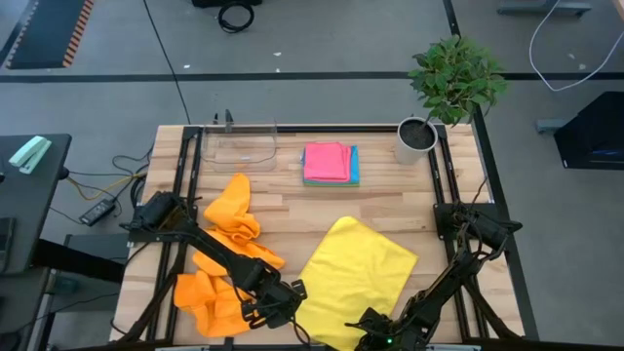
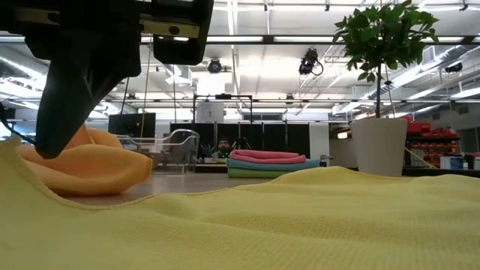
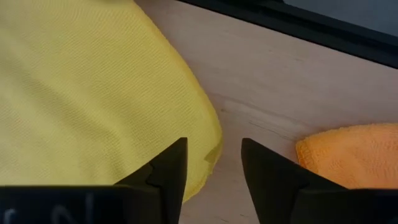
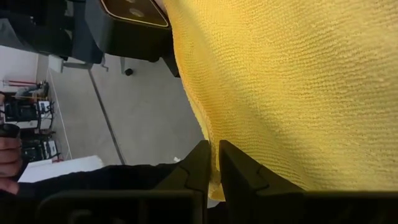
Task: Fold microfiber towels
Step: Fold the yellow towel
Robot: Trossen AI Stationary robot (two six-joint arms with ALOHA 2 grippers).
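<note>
The left gripper [image 3: 213, 163] stood open beside the yellow towel [image 1: 353, 276]; the right gripper [image 4: 213, 163] pinched its edge.

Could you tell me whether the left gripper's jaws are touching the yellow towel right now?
Apart. The left wrist view shows the left gripper with jaws open, the yellow towel edge lying unpinched between them.

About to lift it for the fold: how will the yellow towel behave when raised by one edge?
Likely floppy: the yellow towel lies in soft ripples, so it should sag and drape. Probably light, being thin cloth. Its woven texture should resist slipping where the right gripper pinches its edge.
</note>
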